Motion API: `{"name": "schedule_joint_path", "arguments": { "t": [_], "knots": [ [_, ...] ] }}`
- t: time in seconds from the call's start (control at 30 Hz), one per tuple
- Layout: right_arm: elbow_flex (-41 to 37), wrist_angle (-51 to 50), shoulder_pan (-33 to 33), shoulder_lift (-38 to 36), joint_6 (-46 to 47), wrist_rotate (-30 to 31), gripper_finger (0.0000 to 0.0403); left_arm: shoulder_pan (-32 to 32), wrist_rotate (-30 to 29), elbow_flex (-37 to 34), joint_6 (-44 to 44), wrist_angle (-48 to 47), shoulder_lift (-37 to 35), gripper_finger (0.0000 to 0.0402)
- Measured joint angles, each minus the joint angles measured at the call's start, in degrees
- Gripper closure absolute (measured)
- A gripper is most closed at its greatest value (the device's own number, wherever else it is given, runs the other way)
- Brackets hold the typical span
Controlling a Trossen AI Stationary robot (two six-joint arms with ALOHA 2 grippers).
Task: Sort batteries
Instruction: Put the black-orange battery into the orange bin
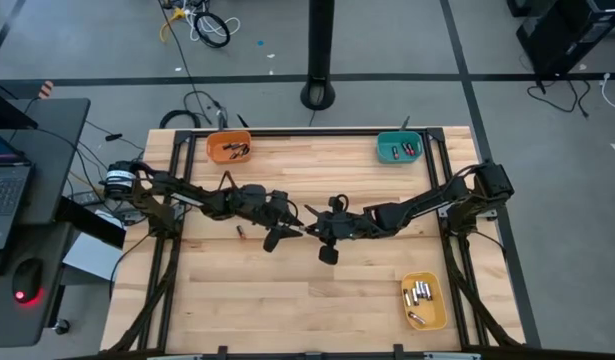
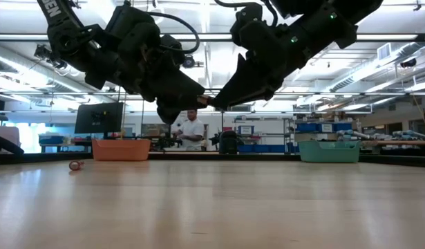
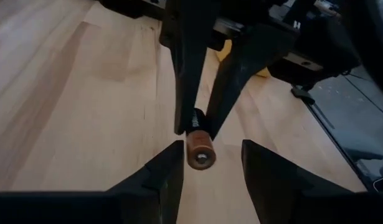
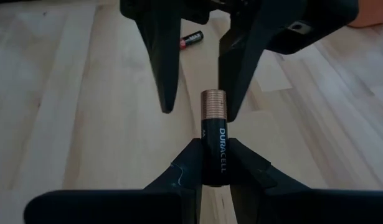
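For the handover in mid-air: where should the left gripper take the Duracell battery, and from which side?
On the free copper-coloured end. The right gripper is shut on the black half of the Duracell battery, so only the copper tip protrudes. The left gripper, open, faces it end-on; its fingers should probably close across the round barrel beside that tip, clear of the right gripper.

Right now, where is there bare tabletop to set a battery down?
Bare wood spans the near half, left of the yellow plastic bin. Crowded at centre: right gripper holds a black copper-ended battery at the open left gripper; a loose black battery lies nearby.
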Motion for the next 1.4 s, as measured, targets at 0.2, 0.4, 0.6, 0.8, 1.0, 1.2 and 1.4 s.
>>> {"name": "schedule_joint_path", "arguments": {
  "t": [0.2,0.4,0.6,0.8,1.0,1.2,1.4],
  "knots": [
    [0.0,0.65,-0.05,-0.04,-0.06,0.0,0.0342,0.02,-0.58,-0.02,0.0,-0.12,0.02,0.0253],
    [0.02,0.63,-0.05,-0.04,-0.26,-0.02,0.0342,0.02,-0.77,-0.04,0.0,-0.08,0.02,0.0306],
    [0.02,0.49,-0.07,-0.07,-0.22,-0.02,0.0342,0.02,-0.85,-0.07,0.3,-0.1,0.04,0.0337],
    [0.02,0.37,-0.07,-0.14,0.52,-0.07,0.0342,0.02,-0.84,-0.13,0.46,0.88,0.11,0.0341],
    [0.11,0.35,-0.2,-0.15,0.42,-0.35,0.0272,0.07,-0.8,0.66,0.44,2.13,0.01,0.0342],
    [0.11,-0.2,-0.91,-0.84,2.1,-0.28,0.023,0.57,-0.77,0.59,0.59,3.15,0.05,0.0343],
    [0.11,-3.53,-0.99,-5.77,1.46,2.19,0.0218,3.2,-0.77,0.55,2.19,2.11,-2.11,0.0343]
  ]
}}
